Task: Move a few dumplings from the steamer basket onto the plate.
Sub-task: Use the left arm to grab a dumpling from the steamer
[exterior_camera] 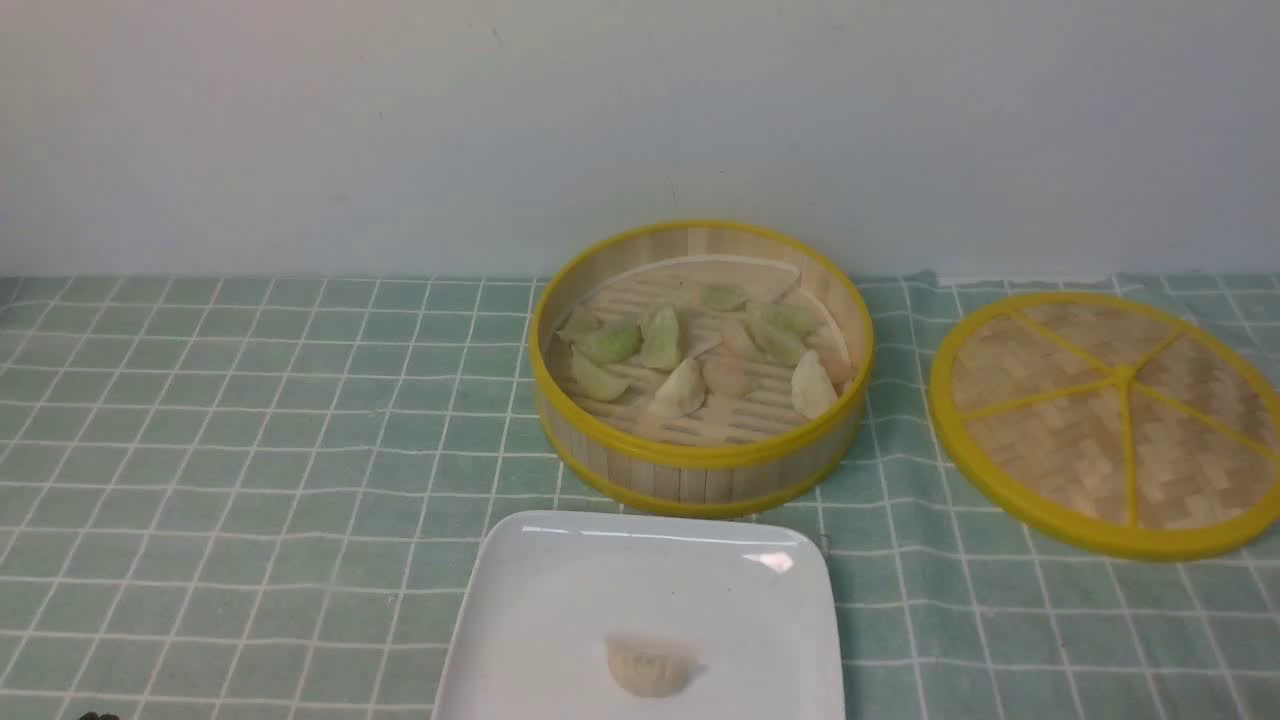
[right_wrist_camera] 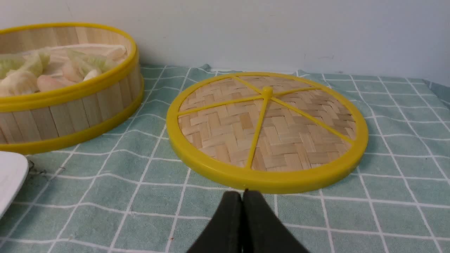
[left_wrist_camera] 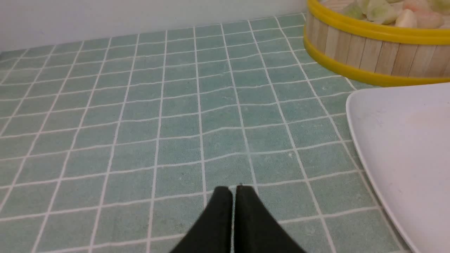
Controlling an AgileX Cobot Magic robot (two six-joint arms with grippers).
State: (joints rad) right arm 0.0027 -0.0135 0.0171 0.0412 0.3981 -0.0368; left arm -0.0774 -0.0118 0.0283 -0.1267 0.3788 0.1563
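The steamer basket (exterior_camera: 700,470) stands mid-table with several pale green, pinkish and cream dumplings (exterior_camera: 680,388) inside. The white square plate (exterior_camera: 560,600) lies in front of it and holds one cream dumpling (exterior_camera: 650,667). My left gripper (left_wrist_camera: 233,189) is shut and empty, low over the cloth left of the plate (left_wrist_camera: 404,147), with the basket (left_wrist_camera: 369,52) ahead of it. My right gripper (right_wrist_camera: 242,194) is shut and empty, just short of the flat woven lid's yellow rim, with the basket (right_wrist_camera: 70,109) off to its side. Neither gripper shows in the front view.
A flat woven disc lid with yellow spokes (exterior_camera: 1110,420) lies right of the basket; it also shows in the right wrist view (right_wrist_camera: 267,126). A green checked cloth (exterior_camera: 250,450) covers the table. A pale wall stands close behind.
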